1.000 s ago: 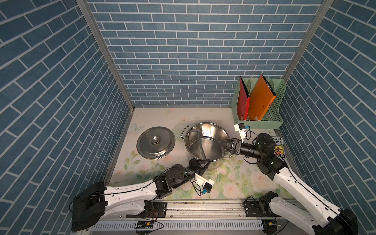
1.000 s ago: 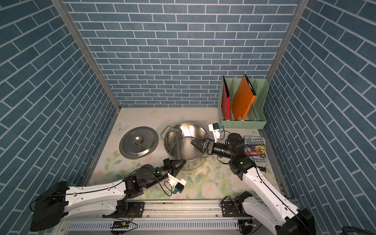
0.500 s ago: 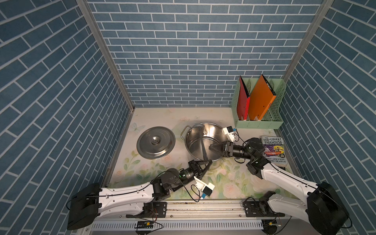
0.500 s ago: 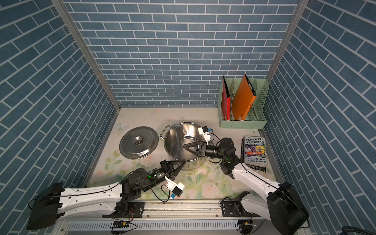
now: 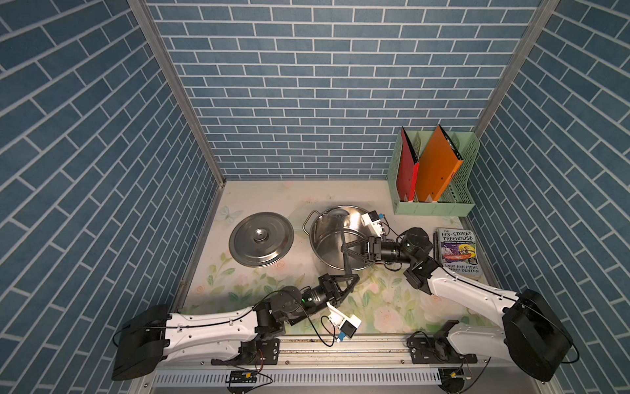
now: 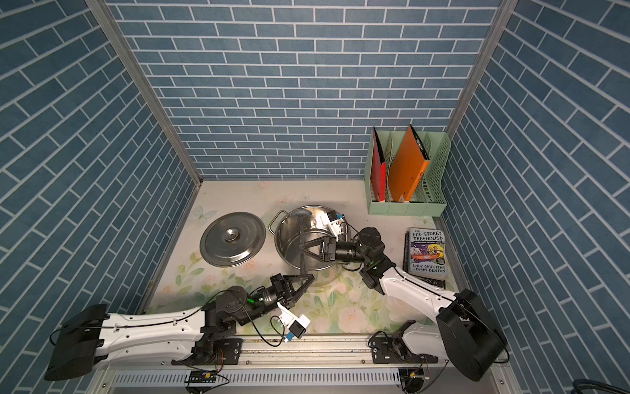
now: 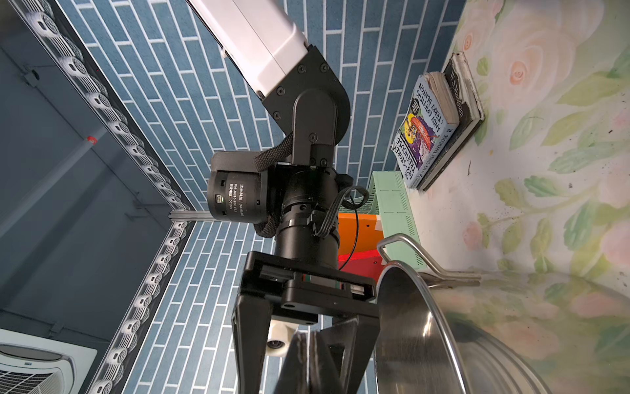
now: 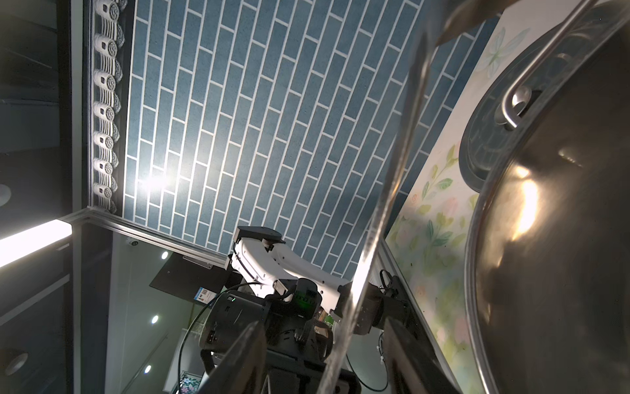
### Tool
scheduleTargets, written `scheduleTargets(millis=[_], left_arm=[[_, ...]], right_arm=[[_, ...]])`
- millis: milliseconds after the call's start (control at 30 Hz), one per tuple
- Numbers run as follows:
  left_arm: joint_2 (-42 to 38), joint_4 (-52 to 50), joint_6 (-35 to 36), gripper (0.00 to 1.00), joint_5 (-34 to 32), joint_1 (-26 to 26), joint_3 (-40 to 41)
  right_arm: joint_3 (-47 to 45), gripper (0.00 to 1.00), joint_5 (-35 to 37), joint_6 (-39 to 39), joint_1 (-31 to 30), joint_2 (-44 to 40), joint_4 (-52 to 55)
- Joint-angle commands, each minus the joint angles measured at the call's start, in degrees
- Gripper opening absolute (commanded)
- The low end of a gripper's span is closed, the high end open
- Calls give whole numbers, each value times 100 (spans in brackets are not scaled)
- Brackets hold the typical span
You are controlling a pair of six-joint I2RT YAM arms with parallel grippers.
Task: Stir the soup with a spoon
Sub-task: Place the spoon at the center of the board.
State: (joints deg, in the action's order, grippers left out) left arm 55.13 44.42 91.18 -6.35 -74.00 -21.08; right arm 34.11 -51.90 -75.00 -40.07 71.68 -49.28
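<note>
Left gripper point(image 5: 351, 278) is clamped tight on the handle end of the spoon point(image 5: 342, 235), just outside the near rim of the pot point(image 5: 324, 245). The spoon runs from there across the rim, far end in the air above the pot. Right gripper point(image 5: 343, 249) reaches in over the pot from the books' point(image 5: 456, 250) side, jaws apart, one on each side of the spoon shaft, gap on both sides. Lid point(image 5: 261, 238) lies flat beside the pot, opposite the books.
</note>
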Motion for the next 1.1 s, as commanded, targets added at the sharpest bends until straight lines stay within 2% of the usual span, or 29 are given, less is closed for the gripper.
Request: scheduleTargets(millis=[0,267,367,433,600,633,667,700,800,900,1000,1067], left_arm=[[-69,85,92,0,-20,-67,-98],[-64,74,61,0,-83,-81,-105],[-89,142,-89,2,-116,-88,-67],[-110,293,-340,22,-143,-80,-21],[-266,678,-1194,53,-202,-84,98],[-317,603,-1426,65,-208,-83,73],[-362,405,-1687,91,-216,-87,2],[-427,189,-2074,99,-224,-82,-112],[-531,-386,-3667,100,-554,-86,-592],[-510,-958,-5258,100,-1281,-70,-1170],[-369,-1537,-6554,100,-2090,46,-1665],[-291,-1952,-7385,100,-2351,317,-1922]], right_arm=[[166,46,59,66,-96,32,-235],[123,13,196,281,-177,-45,64],[190,0,308,582,-179,-194,435],[316,0,423,981,-155,-365,965],[909,0,636,2170,211,-918,2662],[1060,0,651,2366,358,-1040,3006],[1205,0,640,2576,540,-1160,3320],[1344,0,610,2769,731,-1258,3648],[1676,0,468,3427,1367,-1542,4635],[1748,0,310,4104,2177,-1801,5528],[1530,0,-8,4553,3082,-2014,6042],[1286,0,-239,4708,3670,-2159,6191]])
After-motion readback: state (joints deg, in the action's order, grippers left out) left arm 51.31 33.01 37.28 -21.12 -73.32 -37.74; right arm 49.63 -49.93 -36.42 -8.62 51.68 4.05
